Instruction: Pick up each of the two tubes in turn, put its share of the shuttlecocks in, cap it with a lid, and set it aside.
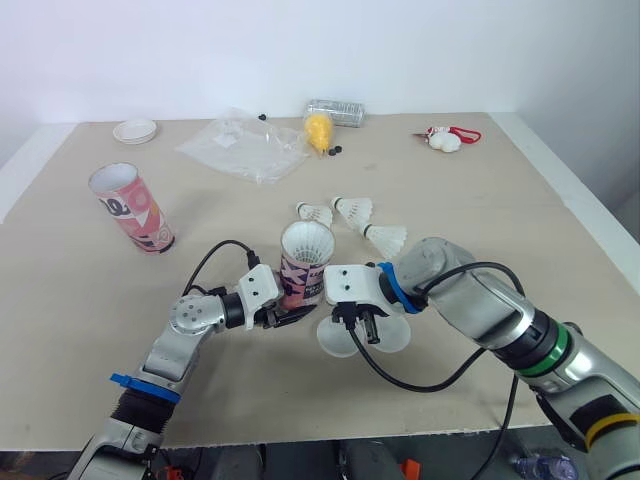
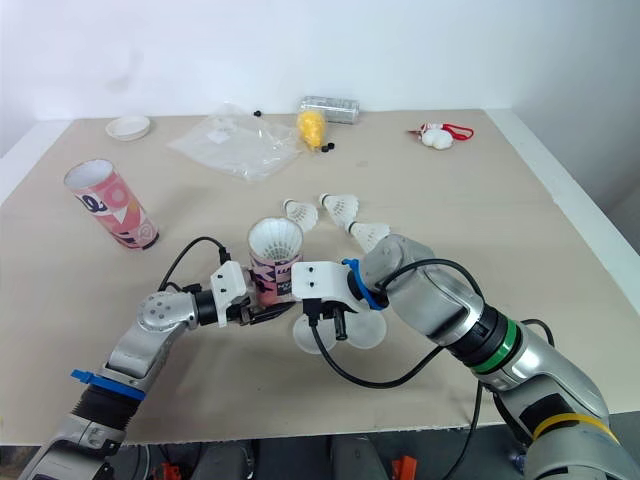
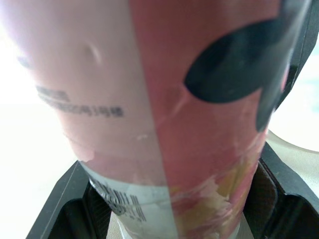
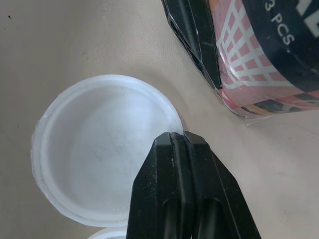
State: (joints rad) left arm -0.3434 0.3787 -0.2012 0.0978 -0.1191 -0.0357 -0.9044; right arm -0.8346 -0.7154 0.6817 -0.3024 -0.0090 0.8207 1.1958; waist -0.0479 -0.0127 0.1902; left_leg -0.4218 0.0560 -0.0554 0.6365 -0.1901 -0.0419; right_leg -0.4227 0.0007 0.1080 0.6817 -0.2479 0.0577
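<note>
Table (image 1: pixel 520 215): beige top carrying all the items below.
Held tube (image 1: pixel 300 278): pink printed tube near the table's middle, mouth up and uncapped, leaning slightly.
Left gripper (image 1: pixel 290 305): one black finger on each side of the held tube's lower part, clamped on it; the left wrist view shows the tube wall seated between the two fingers (image 3: pixel 62 214).
Shuttlecock in tube (image 1: pixel 307 240): white feathers showing inside the held tube's mouth.
Right gripper (image 4: pixel 172 139): fingers pressed together, tips at the rim of the near lid; whether the rim is caught between them cannot be told.
Near lid (image 4: pixel 99 149): white, open side up, flat on the table just beside the held tube's base.
Second lid (image 1: pixel 393 340): white, touching the near lid on its right.
Loose shuttlecocks (image 1: pixel 354 209): three, lying on their sides just behind the held tube.
Second tube (image 1: pixel 132 208): pink, mouth open, standing well apart towards the table's left edge.
Plastic bag (image 1: pixel 240 145): clear, crumpled, at the far side.
Yellow object (image 1: pixel 318 128): at the far side, just right of the bag.
White dish (image 1: pixel 134 131): small, at the far left corner.
</note>
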